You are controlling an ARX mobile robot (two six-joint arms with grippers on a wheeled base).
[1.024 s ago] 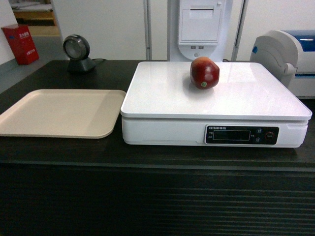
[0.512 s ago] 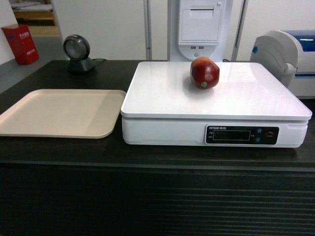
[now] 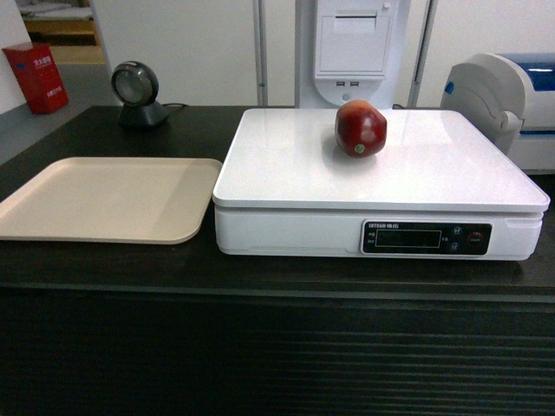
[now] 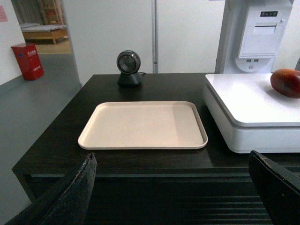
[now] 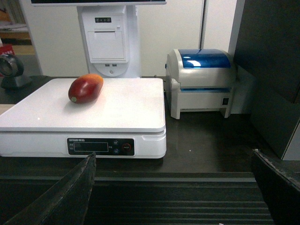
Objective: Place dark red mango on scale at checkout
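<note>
The dark red mango [image 3: 361, 129] sits on the white top of the scale [image 3: 286, 165], toward the back edge and a little right of the middle in the head view. It lies on its side; from the right wrist camera its orange-yellow end points back toward the white receipt printer [image 5: 108, 40] behind the scale. Nothing is touching the fruit.

The scale stands on the dark table [image 3: 113, 264], the checkout, its display strip and buttons facing the robot. Just to its left lies a beige tray [image 3: 104, 198], flat on the table, its near corner close beside the scale's edge; whether they touch is hard to say. Behind the tray, at the back of the table, stands a round black barcode scanner [image 3: 138, 94]. To the right of the scale is a white machine with a blue lid [image 5: 203, 80], standing apart from it.

Both end effectors hang back, low in front of the table's ribbed front. The left end effector [image 4: 173, 197] is spread wide, one dark finger [image 4: 77, 192] at each lower corner of its wrist view, with nothing between them. The right end effector [image 5: 176, 192] is just the same: fingers [image 5: 75, 190] wide apart, gripping nothing. Neither shows in the head view.
</note>
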